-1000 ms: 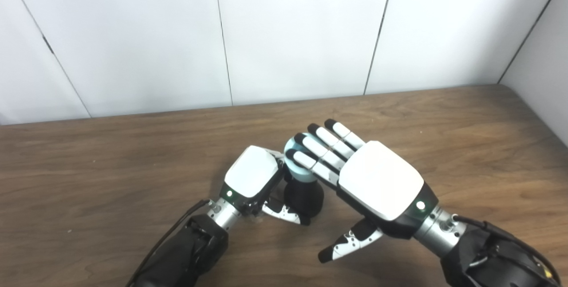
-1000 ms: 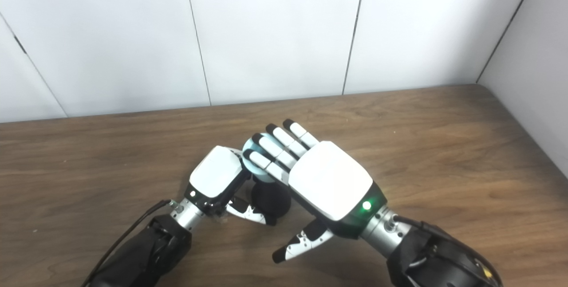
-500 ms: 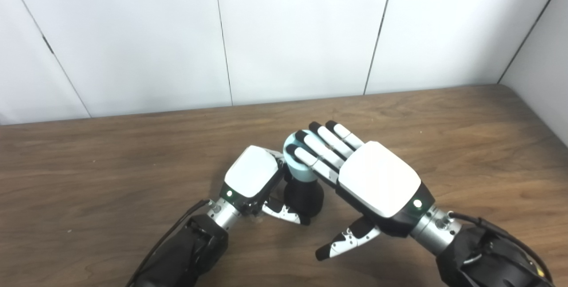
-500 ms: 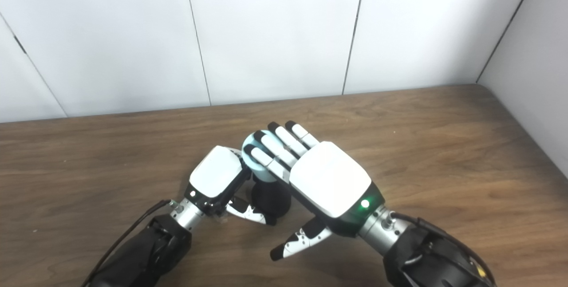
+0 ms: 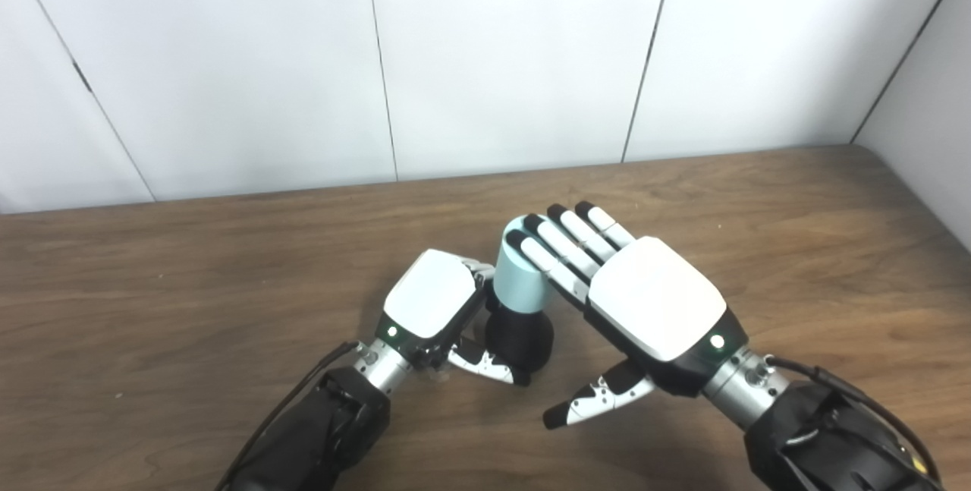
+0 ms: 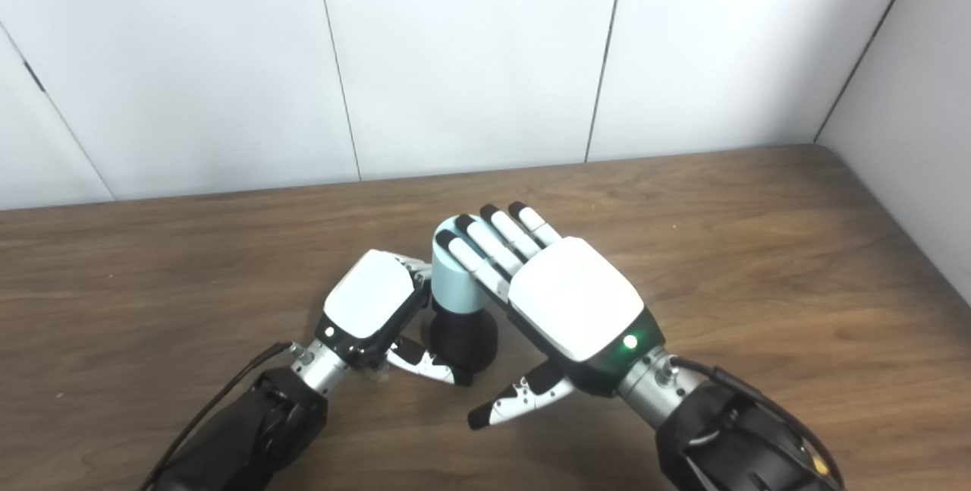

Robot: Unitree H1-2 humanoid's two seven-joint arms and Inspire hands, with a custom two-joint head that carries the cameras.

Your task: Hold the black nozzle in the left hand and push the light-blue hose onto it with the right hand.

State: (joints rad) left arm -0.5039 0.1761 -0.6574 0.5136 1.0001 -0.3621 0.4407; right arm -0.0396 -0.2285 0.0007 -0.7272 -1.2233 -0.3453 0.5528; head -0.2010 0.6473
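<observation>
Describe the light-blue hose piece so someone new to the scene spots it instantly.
Look at the middle of the brown wooden table, where the two robot hands meet. Between the left hand and the flat fingers of the right hand stands a short upright cylinder, the light-blue hose. It sits on the black nozzle and is the only pale-blue thing there.

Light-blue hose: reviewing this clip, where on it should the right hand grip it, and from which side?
Probably the bare cylindrical wall of the light-blue hose, from its right. It stands upright on the black nozzle, and the left hand already crowds the left side, holding the nozzle. The right hand lies flat with fingers over the top, thumb spread away, so it presses rather than grips.
</observation>
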